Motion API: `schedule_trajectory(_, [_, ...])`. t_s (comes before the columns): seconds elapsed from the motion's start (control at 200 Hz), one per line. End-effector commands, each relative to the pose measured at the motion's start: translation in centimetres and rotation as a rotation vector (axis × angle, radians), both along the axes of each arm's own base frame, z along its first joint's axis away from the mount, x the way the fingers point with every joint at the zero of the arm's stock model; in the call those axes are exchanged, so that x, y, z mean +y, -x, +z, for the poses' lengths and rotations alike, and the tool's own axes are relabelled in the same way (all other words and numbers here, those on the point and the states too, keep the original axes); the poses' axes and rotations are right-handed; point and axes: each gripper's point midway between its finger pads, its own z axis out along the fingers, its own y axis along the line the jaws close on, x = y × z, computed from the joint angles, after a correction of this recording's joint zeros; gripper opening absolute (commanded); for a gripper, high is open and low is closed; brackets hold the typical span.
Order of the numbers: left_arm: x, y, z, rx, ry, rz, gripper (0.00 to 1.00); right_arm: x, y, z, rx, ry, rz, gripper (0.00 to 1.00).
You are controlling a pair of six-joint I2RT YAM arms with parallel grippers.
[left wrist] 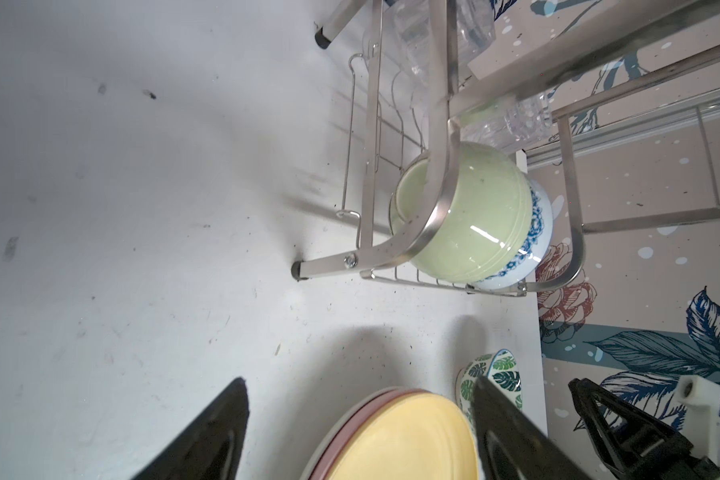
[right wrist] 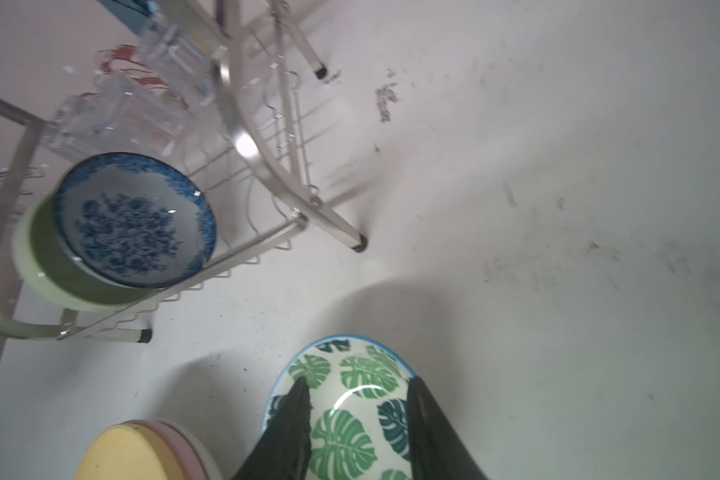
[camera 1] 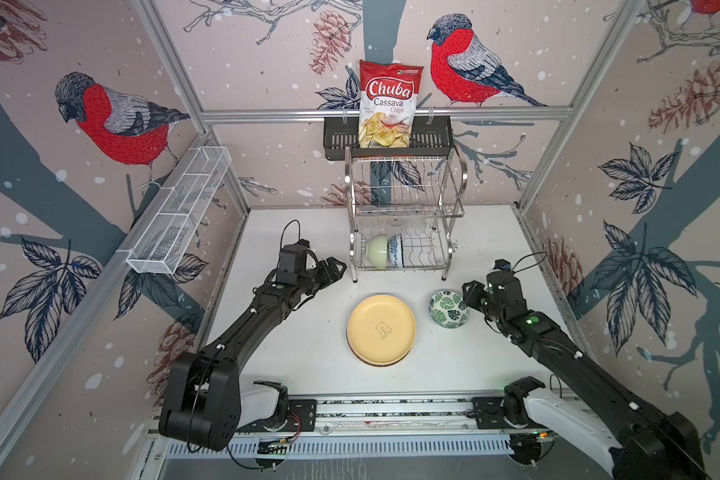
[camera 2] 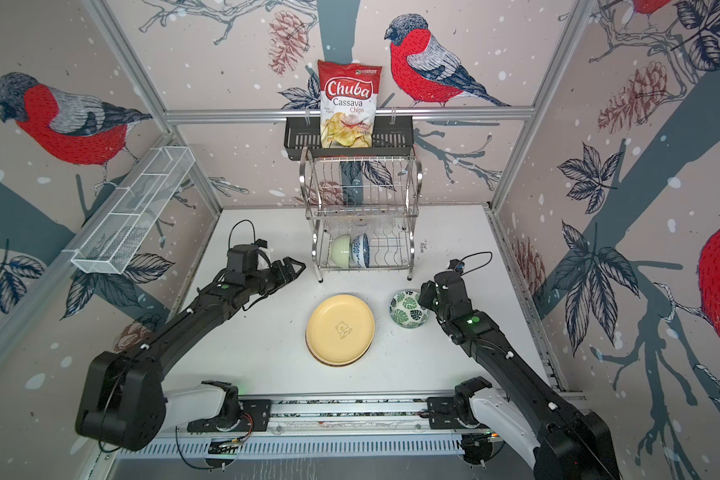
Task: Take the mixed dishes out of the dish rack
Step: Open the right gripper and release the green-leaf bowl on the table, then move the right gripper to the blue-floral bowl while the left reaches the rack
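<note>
Your right gripper (right wrist: pixel 359 384) hangs parted over the leaf-print bowl (camera 1: pixel 447 311), gripping nothing (bowl on the table (camera 1: pixel 292 357), just right of the yellow-topped plate stack (camera 1: pixel 381 328)). Your left gripper (camera 1: pixel 336 267) gapes empty near the dish rack (camera 1: pixel 408 214), whose lower tier holds a pale green bowl (camera 1: pixel 376 249) and a blue-white bowl (camera 1: pixel 396 250) on edge. Open tabletop lies left of the stack.

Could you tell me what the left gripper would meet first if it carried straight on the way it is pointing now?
The left gripper would most likely meet the curved side frame of the dish rack at its lower tier, with the pale green bowl just behind; depth is unclear.
</note>
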Motion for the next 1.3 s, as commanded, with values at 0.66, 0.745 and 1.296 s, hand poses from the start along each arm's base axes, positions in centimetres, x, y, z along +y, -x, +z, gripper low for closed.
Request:
schedule_trajectory(0.66, [-2.3,-7.0,-0.8,-0.068,-0.089,0.003,0.71,18.3,-8.5,4.4,-0.246,-0.123,0.612,0.42])
schedule_trajectory(0.745, [-2.8,-7.9,-0.2,-0.08,-0.082,-0.005,0.66,18.6,-9.5,4.0,-0.241,-0.121,0.609,0.42])
schedule_trajectory(1.296, [-3.3,-8.3,-1.5,-0.053,-0.075,-0.033,0.47,20.5,-13.5,1.8,-0.199,-0.216,0.61,0.35])
